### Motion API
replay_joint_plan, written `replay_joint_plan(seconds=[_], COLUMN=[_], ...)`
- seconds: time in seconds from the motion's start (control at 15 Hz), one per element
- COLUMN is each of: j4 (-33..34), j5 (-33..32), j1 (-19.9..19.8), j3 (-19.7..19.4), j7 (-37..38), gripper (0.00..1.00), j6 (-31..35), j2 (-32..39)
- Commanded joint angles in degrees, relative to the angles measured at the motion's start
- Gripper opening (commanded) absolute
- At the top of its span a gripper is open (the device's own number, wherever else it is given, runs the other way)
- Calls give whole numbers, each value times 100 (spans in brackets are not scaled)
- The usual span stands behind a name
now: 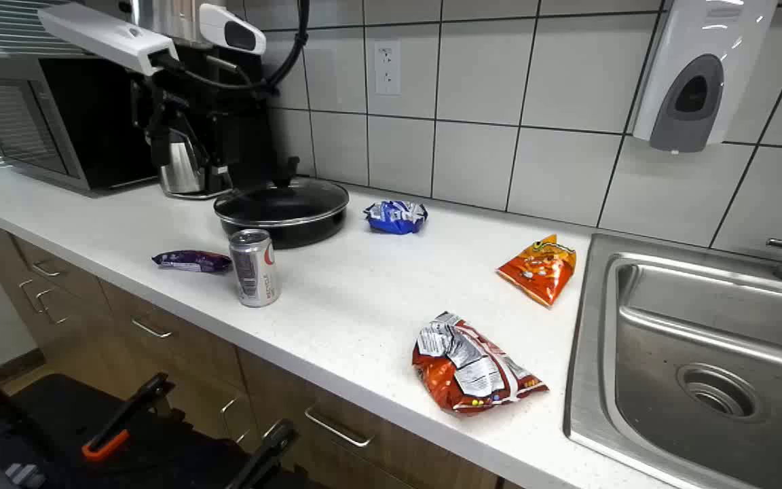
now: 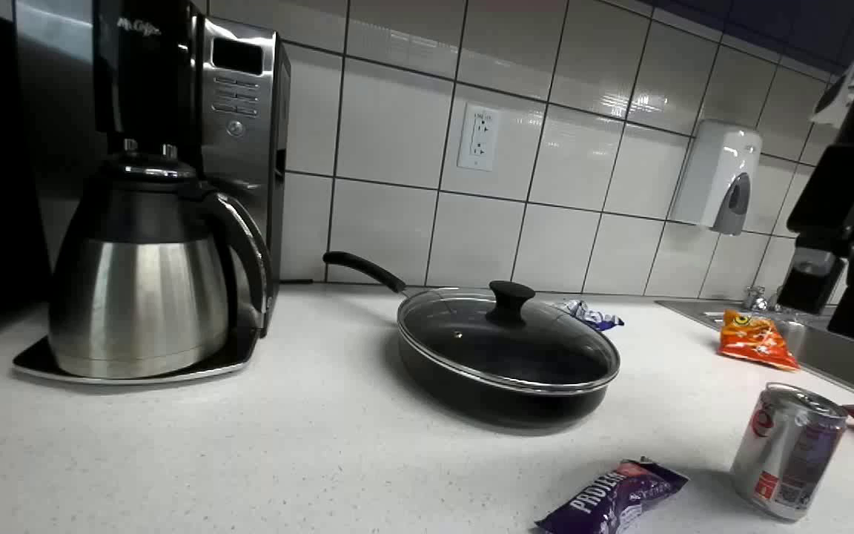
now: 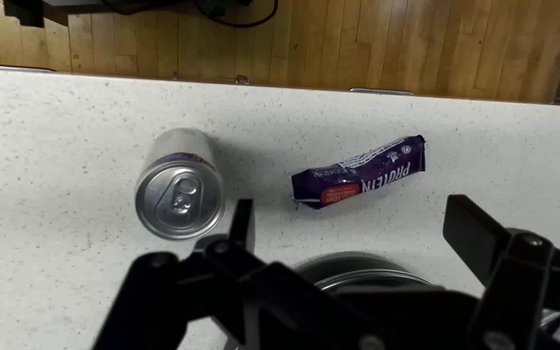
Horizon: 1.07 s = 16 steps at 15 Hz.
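The gripper (image 3: 351,221) stands wide across the wrist view's lower half; a purple bar (image 3: 360,174) lies right of centre, a silver can (image 3: 180,188) left.

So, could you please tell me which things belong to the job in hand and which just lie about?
Likely involved, near the open pincer: purple protein bar, lidded pan, silver can.
Probably just lying about: blue packet, orange bag, red bag.

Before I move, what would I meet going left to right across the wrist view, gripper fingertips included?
Silver can → one black gripper fingertip → purple protein bar → the other black gripper fingertip.
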Motion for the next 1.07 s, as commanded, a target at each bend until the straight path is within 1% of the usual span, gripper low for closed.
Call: replay_joint_plan(seconds=[0.0,0.4,0.67,0.8,1.0], j4=[10,10,351,572,882], j5=[36,36,-363,-683,-1059], j1=[-71,-71,-135,-166,-184], j3=[67,67,169,259,326], j7=[-30,-30,-91,-67,-43], gripper=[100,100,100,100,100], j6=[-23,-23,109,326,873], j2=[2,3,398,670,1133])
